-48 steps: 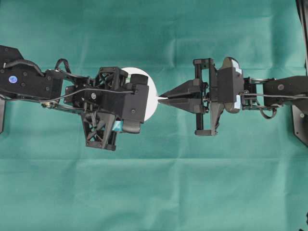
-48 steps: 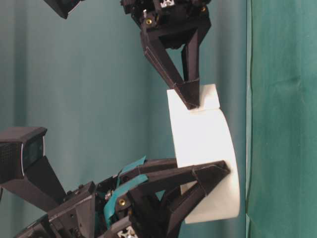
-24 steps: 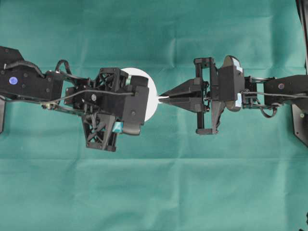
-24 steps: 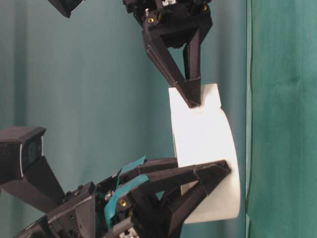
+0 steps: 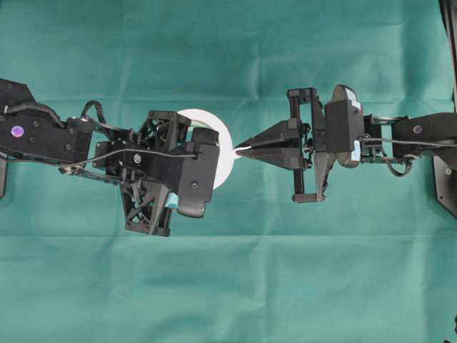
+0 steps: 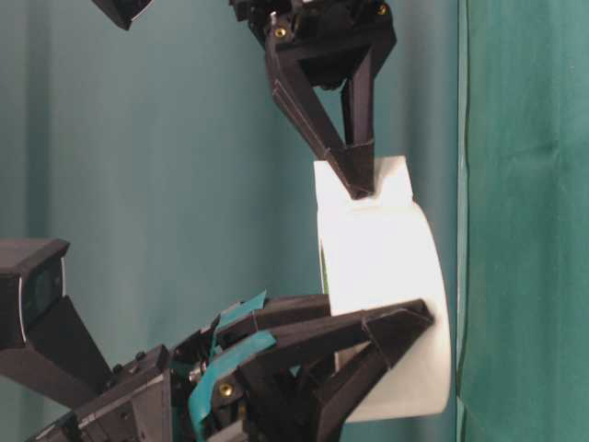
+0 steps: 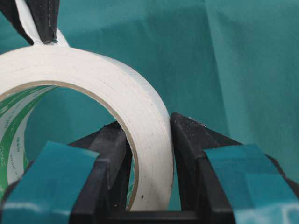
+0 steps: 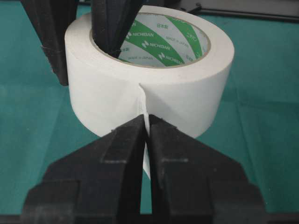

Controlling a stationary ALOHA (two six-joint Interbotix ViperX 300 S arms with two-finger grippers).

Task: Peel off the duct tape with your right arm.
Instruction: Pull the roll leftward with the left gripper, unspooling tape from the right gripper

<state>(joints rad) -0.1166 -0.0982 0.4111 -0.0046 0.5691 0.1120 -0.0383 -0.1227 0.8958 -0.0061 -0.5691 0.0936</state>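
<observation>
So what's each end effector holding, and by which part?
Left end effector clamps the duct tape roll's wall; right end effector pinches its loose tab.

The inner core of the duct tape carries green diagonal bands with white lettering: "NICHIBAN" repeated, "MADE IN JAPAN", and Japanese characters reading "日本製". In the left wrist view, the same green-printed core shows lettering seen edge-on and too distorted to read. No other legible text, number or sign appears on any surface.
</observation>
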